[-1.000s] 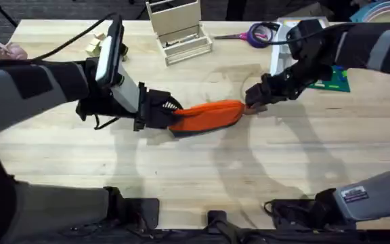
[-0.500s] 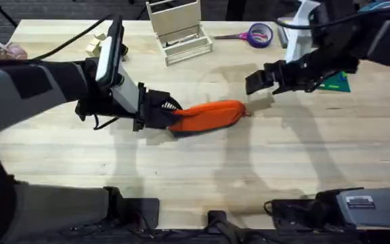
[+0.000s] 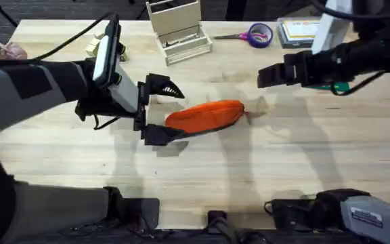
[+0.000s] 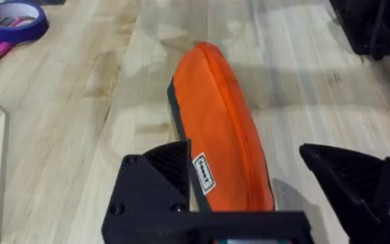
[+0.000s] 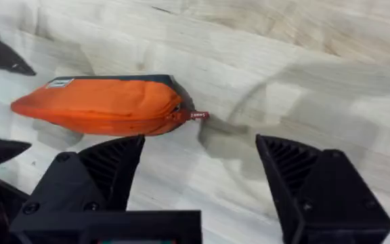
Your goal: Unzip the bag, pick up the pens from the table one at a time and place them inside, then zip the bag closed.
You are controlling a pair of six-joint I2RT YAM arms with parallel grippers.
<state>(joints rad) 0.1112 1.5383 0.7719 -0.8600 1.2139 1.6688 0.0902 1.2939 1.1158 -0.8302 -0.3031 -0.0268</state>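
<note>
We see the bag (image 3: 205, 116) lying on the table (image 3: 202, 176), near its middle. The left gripper (image 3: 160, 112) is at the bag's left end, one finger behind it and one in front. The right gripper (image 3: 271, 74) hangs to the right and behind. Scissors (image 3: 252, 34) lie at the far edge.

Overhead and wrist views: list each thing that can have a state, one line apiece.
bag: zipped shut, lying on the table, held by neither gripper.
left gripper: open, fingers either side of the bag's end.
right gripper: open, empty, clear of the bag.
scissors: lying flat at the table's far edge.
</note>
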